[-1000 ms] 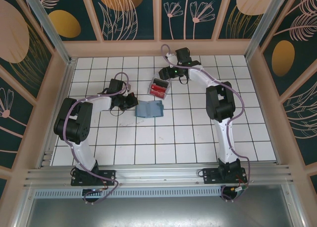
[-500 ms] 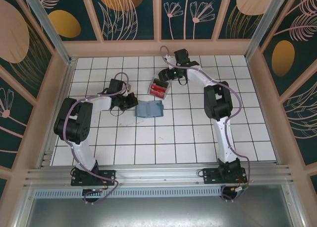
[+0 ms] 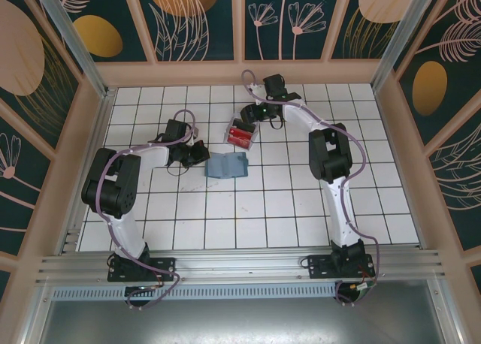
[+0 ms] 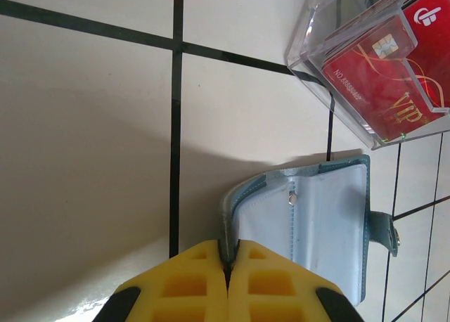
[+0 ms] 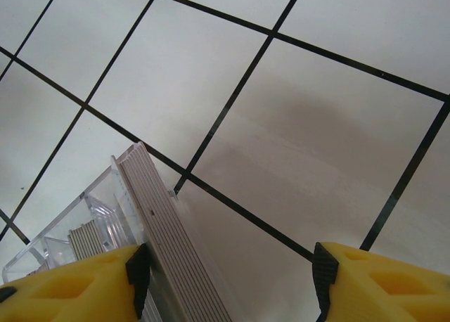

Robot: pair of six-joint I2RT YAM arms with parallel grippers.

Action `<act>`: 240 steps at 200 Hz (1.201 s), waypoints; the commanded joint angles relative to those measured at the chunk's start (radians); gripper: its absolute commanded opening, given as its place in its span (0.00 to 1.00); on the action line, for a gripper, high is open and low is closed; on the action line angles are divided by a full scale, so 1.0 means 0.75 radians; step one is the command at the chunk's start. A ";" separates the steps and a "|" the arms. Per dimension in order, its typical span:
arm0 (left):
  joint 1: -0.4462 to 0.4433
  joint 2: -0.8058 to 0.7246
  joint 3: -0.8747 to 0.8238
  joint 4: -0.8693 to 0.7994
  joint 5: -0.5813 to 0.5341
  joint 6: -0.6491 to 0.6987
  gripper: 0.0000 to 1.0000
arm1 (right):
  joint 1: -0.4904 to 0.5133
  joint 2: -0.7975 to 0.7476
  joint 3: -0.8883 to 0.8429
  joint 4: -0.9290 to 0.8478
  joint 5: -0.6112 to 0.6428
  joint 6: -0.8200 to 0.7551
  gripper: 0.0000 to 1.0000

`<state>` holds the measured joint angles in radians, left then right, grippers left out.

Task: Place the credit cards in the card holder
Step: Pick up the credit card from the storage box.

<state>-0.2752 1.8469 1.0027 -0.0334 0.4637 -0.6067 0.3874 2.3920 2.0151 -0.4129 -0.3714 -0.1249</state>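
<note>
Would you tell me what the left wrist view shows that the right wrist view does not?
Left wrist, not right: the open card holder, its edge pinched by the shut left gripper, and red credit cards face-up. Right wrist, not left: the open right gripper beside a pale card stack seen edge-on. Both: the clear tray and white tiled table.
</note>
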 commanded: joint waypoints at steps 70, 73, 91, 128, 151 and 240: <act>-0.011 0.023 0.016 0.029 0.022 -0.019 0.00 | -0.001 -0.071 0.035 0.068 0.045 0.016 0.61; -0.010 0.023 0.015 0.030 0.022 -0.019 0.00 | -0.001 -0.073 0.032 0.069 0.045 0.015 0.61; -0.011 0.027 0.017 0.030 0.021 -0.020 0.00 | 0.000 -0.076 0.035 0.068 0.043 0.012 0.60; -0.011 0.029 0.018 0.030 0.021 -0.021 0.00 | -0.003 -0.081 0.029 0.068 0.035 0.011 0.56; -0.012 0.028 0.020 0.030 0.022 -0.021 0.00 | -0.003 -0.086 0.028 0.070 0.031 0.010 0.56; -0.014 0.028 0.016 0.030 0.020 -0.024 0.00 | -0.003 -0.111 0.024 0.072 0.033 0.012 0.55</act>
<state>-0.2779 1.8526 1.0027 -0.0257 0.4641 -0.6144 0.3870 2.3768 2.0148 -0.3794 -0.3580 -0.1215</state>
